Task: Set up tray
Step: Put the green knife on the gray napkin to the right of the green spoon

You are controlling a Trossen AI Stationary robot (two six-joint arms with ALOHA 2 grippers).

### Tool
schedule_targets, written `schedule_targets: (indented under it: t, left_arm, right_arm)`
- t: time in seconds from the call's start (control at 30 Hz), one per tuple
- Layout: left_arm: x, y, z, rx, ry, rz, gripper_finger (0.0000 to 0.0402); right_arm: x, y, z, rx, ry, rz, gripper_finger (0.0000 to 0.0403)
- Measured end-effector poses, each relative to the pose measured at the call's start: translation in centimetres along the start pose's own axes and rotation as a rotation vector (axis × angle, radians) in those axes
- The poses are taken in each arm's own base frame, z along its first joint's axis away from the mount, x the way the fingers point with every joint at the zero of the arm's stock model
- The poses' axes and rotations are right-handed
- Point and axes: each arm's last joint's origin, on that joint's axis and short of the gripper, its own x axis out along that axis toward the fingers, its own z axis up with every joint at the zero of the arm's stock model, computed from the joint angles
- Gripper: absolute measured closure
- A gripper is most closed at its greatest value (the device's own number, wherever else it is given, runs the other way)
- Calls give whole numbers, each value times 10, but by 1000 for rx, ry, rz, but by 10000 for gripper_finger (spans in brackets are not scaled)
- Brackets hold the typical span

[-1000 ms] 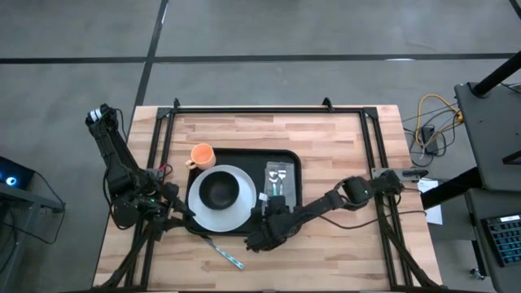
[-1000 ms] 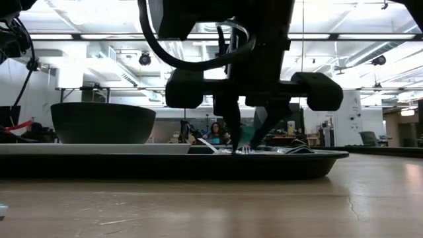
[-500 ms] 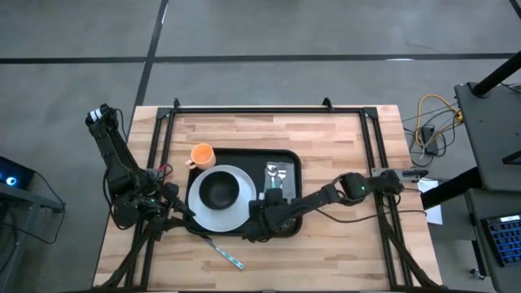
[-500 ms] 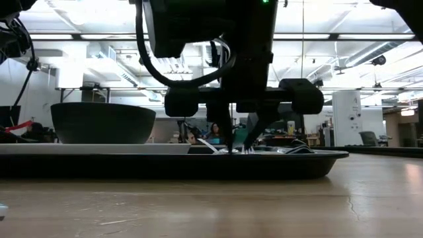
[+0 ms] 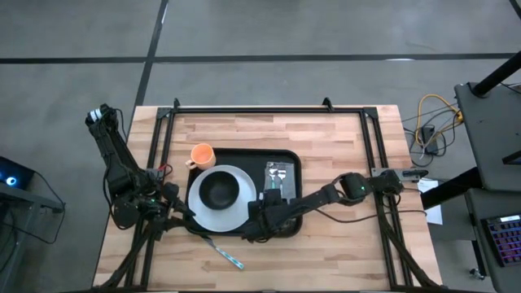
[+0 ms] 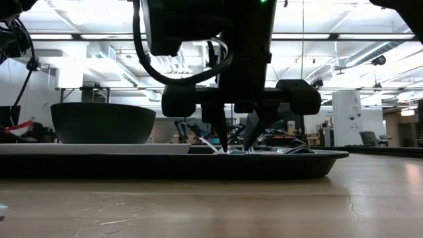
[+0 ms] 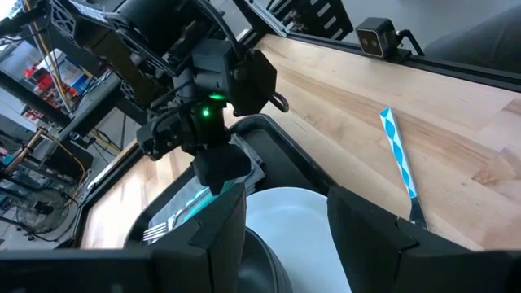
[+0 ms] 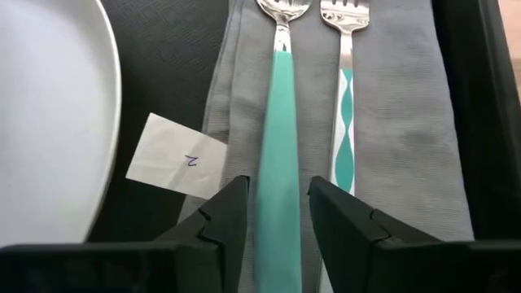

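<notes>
The black tray (image 5: 244,156) lies mid-table and holds a white plate (image 5: 232,218) with a black bowl (image 5: 218,190) on it. A grey napkin (image 8: 407,122) lies flat in the tray's right part. A teal-handled utensil (image 8: 277,146) and a fork with a teal-and-white handle (image 8: 343,155) lie on it side by side. My right gripper (image 5: 272,203) is low over the napkin's near end. It is open, with a finger on each side of the teal handle. My left gripper (image 7: 285,220) is open and empty, held up over the tray's left near corner (image 5: 175,207).
An orange cup (image 5: 202,155) stands in the tray's far left corner. A blue-and-white patterned utensil (image 5: 225,254) lies on the wood near the table's front edge. A white paper tag (image 8: 175,155) lies on the tray between plate and napkin. Black rails frame the table.
My right gripper has gone a little toward the table's far edge and left, from the tray's near rim to over the napkin's near end. In the low view its fingers first drew closer, then spread wider apart. The utensils have stayed on the napkin.
</notes>
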Motion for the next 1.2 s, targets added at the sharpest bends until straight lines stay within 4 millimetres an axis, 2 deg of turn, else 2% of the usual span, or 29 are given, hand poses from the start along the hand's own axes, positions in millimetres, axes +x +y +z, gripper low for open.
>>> schedule_targets:
  t: [0.33, 0.7, 1.0, 1.2]
  left_arm:
    - [-1, 1, 0, -11, -5, 1, 246]
    - [-15, 13, -10, -120, -92, 12, 246]
    - [-27, 25, -9, -265, -190, -4, 246]
    - [-26, 21, -3, -292, -251, -124, 246]
  right_arm:
    - [-14, 9, 11, -59, -57, 68, 286]
    - [-35, 22, 28, -199, -101, 157, 285]
    - [-60, 31, 42, -379, -112, 237, 275]
    - [-69, 31, 47, -469, -145, 253, 275]
